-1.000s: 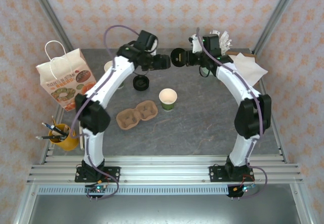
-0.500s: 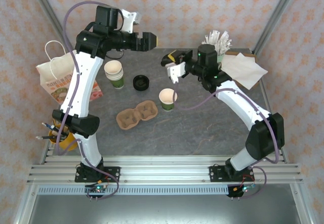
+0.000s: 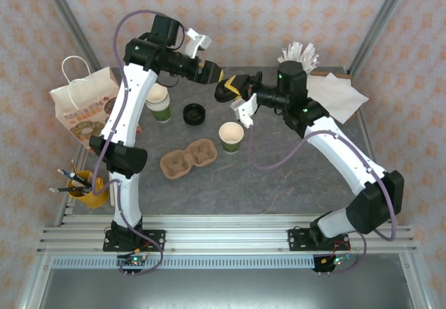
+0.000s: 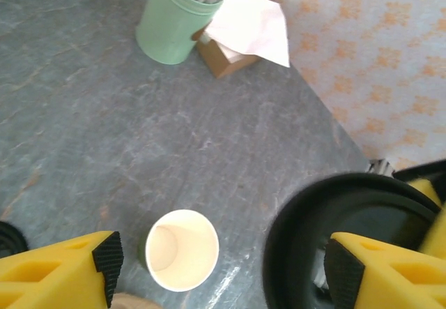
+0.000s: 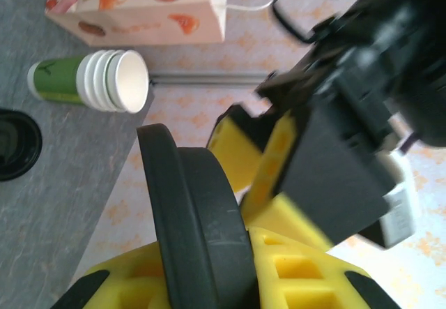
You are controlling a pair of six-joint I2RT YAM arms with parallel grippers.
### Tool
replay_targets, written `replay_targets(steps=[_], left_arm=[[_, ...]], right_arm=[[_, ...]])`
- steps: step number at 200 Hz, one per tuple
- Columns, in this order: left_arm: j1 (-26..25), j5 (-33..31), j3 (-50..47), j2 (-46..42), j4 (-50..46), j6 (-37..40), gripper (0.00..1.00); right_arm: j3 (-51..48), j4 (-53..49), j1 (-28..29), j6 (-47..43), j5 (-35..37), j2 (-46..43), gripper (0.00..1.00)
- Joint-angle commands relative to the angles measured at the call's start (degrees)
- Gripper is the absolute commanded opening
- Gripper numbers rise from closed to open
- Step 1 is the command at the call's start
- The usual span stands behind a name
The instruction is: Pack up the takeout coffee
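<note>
On grey marbled table point(image 3: 293, 176): open coffee cup point(image 3: 231, 135); floral-papered walls point(image 3: 244, 12) around.

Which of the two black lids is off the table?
The black lid clamped in the right gripper; the other lid lies flat on the table beside the cup stack.

Round black plastic lid point(image 5: 198, 232) clamped edge-on in yellow right gripper point(image 5: 209, 284). Beyond: stack of cream paper cups point(image 5: 94, 80), printed white paper bag point(image 5: 139, 2), second black lid point(image 5: 17, 145) on grey tabletop point(image 5: 49, 211).
</note>
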Motion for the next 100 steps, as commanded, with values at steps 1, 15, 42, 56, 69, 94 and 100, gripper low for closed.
replay_targets(steps=[1, 15, 42, 56, 69, 94, 100], left_arm=[[0.40, 5.09, 2.22, -0.14, -5.54, 2.34, 0.75], [0.42, 4.58, 0.34, -0.76, -6.64, 3.70, 0.72], [0.39, 7.28, -0.80, -0.74, -7.23, 4.77, 0.53], [0.39, 11.72, -0.80, -0.55, -8.92, 6.28, 0.54], [0.44, 13.62, -1.00, -0.78, -12.12, 9.77, 0.54], [0.78, 13.29, -4.84, -3.17, -12.79, 12.10, 0.61], [0.92, 13.27, -5.69, -3.73, -12.44, 12.12, 0.62]], right_arm=[[-0.35, 1.94, 0.49, 3.20, -4.10, -1.14, 0.00], [0.27, 1.06, 0.49, 2.70, -4.83, -1.19, 0.00], [3.08, -6.81, 0.57, -1.51, -6.73, -1.39, 0.00], [4.54, -12.07, 0.58, -5.04, -5.99, -1.00, 0.00], [4.25, -12.21, 0.58, -5.74, -4.79, -0.91, 0.00], [4.42, -11.95, 0.58, -6.64, -3.52, -0.16, 0.00], [4.63, -12.10, 0.58, -7.03, -3.56, 0.10, 0.00]])
